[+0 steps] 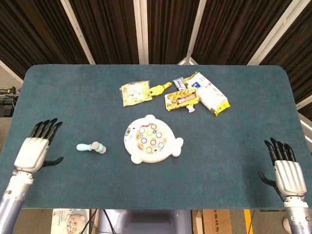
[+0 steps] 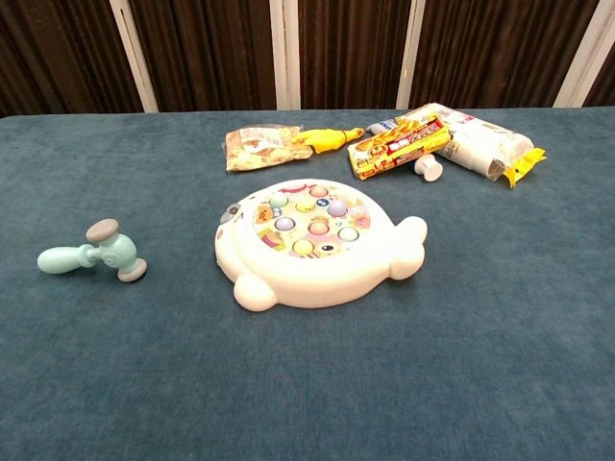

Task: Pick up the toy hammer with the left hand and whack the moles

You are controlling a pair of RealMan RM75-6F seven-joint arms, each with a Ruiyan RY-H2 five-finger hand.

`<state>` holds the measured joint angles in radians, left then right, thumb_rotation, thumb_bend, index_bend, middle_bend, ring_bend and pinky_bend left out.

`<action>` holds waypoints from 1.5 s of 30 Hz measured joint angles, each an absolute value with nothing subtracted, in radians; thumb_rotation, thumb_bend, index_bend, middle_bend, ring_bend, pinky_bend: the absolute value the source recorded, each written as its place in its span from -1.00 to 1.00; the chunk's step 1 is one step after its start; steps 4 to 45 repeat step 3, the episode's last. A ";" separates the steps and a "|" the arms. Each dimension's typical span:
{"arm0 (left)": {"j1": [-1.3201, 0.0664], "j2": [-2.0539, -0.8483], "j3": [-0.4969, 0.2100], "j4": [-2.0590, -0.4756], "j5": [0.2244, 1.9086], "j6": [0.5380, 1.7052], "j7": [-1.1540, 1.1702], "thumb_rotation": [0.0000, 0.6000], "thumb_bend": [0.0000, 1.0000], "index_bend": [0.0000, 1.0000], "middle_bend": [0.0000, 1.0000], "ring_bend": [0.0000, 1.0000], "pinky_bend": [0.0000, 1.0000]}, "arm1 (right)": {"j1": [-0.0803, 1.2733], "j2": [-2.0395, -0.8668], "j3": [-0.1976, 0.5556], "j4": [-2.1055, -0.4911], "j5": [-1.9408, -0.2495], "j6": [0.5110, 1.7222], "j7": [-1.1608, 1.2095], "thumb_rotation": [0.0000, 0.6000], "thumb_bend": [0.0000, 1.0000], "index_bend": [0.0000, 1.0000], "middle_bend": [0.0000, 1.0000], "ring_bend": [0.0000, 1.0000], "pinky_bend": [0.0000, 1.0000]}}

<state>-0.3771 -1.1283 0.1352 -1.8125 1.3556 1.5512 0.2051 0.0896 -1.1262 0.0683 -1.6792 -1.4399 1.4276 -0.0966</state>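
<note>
The toy hammer (image 1: 91,147) (image 2: 94,255), pale teal with grey head ends, lies flat on the blue table left of the game. The whack-a-mole game (image 1: 152,139) (image 2: 315,239) is a white rounded board with several coloured mole buttons, near the table's middle. My left hand (image 1: 34,148) hovers at the table's left front edge, fingers spread and empty, well left of the hammer. My right hand (image 1: 284,167) is at the right front edge, fingers straight and apart, holding nothing. Neither hand shows in the chest view.
Snack packets lie behind the game: a yellow bag (image 1: 134,92), a yellow toy (image 1: 158,88), a red-yellow box (image 1: 181,99) and a white-yellow packet (image 1: 210,93). The blue cloth table (image 1: 234,131) ends close in front of both hands.
</note>
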 measured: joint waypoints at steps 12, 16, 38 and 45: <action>-0.279 -1.137 0.176 -1.779 1.429 1.637 0.177 1.00 -1.00 -1.00 -1.00 -1.00 -1.00 | 0.090 -1.128 0.062 -1.677 -1.465 1.437 -0.107 1.00 -0.50 -1.00 -1.00 -1.00 -1.00; -0.279 -1.137 0.176 -1.779 1.429 1.637 0.177 1.00 -1.00 -1.00 -1.00 -1.00 -1.00 | 0.090 -1.128 0.062 -1.677 -1.465 1.437 -0.107 1.00 -0.50 -1.00 -1.00 -1.00 -1.00; -0.279 -1.137 0.176 -1.779 1.429 1.637 0.177 1.00 -1.00 -1.00 -1.00 -1.00 -1.00 | 0.090 -1.128 0.062 -1.677 -1.465 1.437 -0.107 1.00 -0.50 -1.00 -1.00 -1.00 -1.00; -0.279 -1.137 0.176 -1.779 1.429 1.637 0.177 1.00 -1.00 -1.00 -1.00 -1.00 -1.00 | 0.090 -1.128 0.062 -1.677 -1.465 1.437 -0.107 1.00 -0.50 -1.00 -1.00 -1.00 -1.00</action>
